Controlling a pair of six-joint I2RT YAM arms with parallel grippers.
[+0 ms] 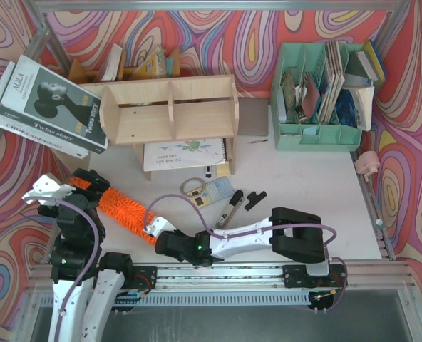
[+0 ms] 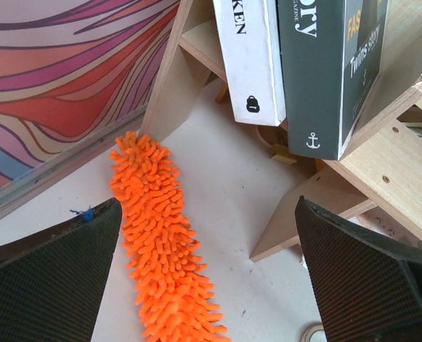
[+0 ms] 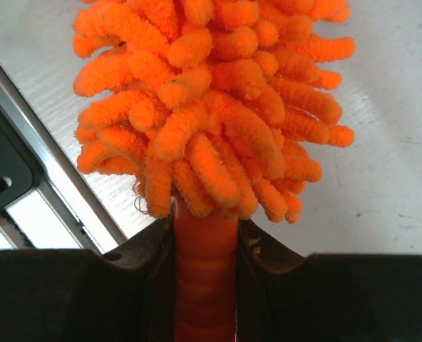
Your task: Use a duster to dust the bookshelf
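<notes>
Right claw (image 3: 205,239): pressed in on the thin orange plastic handle of the long, fluffy bright-orange chenille duster (image 3: 211,107), pinching it just below where the fluff begins. The handle sits centred between my jaws.

Left claw (image 2: 211,278): spread wide and pinching nothing. It hangs over the far end of the duster's head, clear of the fluff.

Duster position: the head lies flat on the white table (image 1: 304,178), slanting from my right claw up-left toward my left arm. Its tip is just beside the left leg of the low, light plywood bookshelf (image 1: 170,107). I cannot tell whether they touch.

Step in hand (my judgement): the duster is gripped, but dusting has not yet begun. The next move calls for lifting the head off the table and swinging it onto the shelf's top board or into a compartment. My left claw needs to stay out of that sweep.

Containers:
- The bookshelf has two compartments split by a centre divider, and from above I see nothing standing in either.
- Large books (image 1: 54,107) lean at its left side.
- A spiral notebook (image 1: 186,153) lies beneath it.
- The mint-green slotted plastic organiser (image 1: 318,135), far right, holds booklets upright in its slots.
</notes>
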